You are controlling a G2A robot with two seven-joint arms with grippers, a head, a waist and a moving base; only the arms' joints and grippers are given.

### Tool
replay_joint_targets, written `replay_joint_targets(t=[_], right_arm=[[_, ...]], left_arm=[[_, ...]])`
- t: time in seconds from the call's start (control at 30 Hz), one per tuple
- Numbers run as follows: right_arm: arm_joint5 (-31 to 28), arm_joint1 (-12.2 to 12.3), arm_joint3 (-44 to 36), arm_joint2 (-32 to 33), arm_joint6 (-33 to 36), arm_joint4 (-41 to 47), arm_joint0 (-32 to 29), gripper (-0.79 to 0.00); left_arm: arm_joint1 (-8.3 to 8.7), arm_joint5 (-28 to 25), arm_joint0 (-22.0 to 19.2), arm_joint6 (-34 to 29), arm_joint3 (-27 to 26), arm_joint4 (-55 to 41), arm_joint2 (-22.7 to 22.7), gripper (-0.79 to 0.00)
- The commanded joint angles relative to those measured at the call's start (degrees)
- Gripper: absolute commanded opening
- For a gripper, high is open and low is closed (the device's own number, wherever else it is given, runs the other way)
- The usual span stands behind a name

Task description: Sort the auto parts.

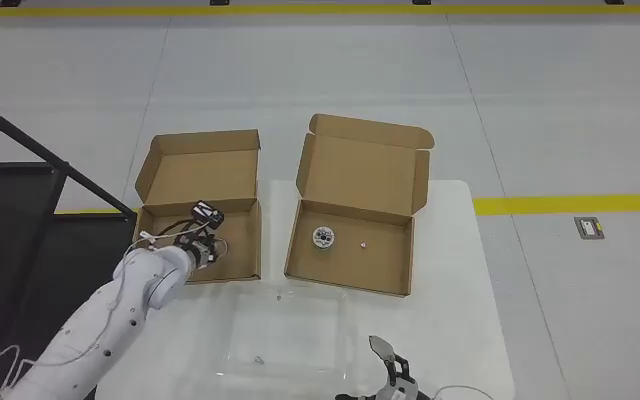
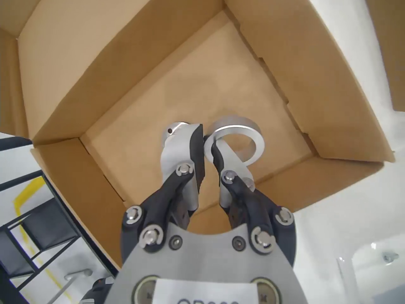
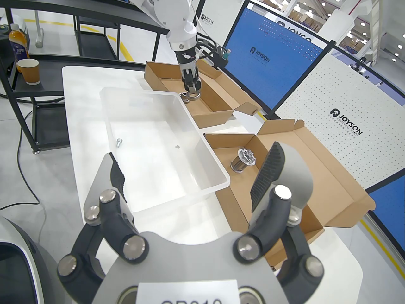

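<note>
The left gripper (image 2: 207,151) is pinching the wall of a plain silver metal ring (image 2: 257,145), one finger (image 2: 229,159) sitting inside the bore and the other pressing on the outside. The ring is hanging over the open brown cardboard box (image 2: 284,33); whether it is touching the floor I cannot tell. Being solid metal, the ring is probably weighing a fair bit for its size, and it is looking stiff and slick. Gripping across the wall with a pad on each face is looking like the surest hold, and a drop is unlikely to be breaking it. The box walls are standing below the gripper, while the floor is lying open toward the box's middle and straight up is offering free room. Just beside the box a clear plastic bin (image 3: 218,162) is holding a small bolt (image 3: 118,142). Beyond the bin from the box, the right gripper (image 3: 193,166) is resting with its jaws spread wide, gripping nothing
</note>
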Motion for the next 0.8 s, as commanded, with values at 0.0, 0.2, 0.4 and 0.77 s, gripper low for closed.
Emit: replay_joint_targets(t=[0.0, 0.2, 0.4, 0.77], right_arm=[[0.00, 0.00, 0.00, 0.00, 0.00, 0.00, 0.00, 0.000], [0.00, 0.00, 0.00, 0.00, 0.00, 0.00, 0.00, 0.000], [0.00, 0.00, 0.00, 0.00, 0.00, 0.00, 0.00, 0.000], [0.00, 0.00, 0.00, 0.00, 0.00, 0.00, 0.00, 0.000]], left_arm=[[-1.62, 0.22, -1.90, -0.11, 3.46, -0.02, 2.02, -0.785], [-6.07, -0.39, -6.00, 1.04, 12.45, -0.84, 6.43, -0.785], [-8.70, -1.50, -8.30, 3.71, 17.77, -1.69, 7.34, -0.089], [-4.15, -1.14, -2.00, 6.85, 2.04, 3.49, -3.00, 0.000]])
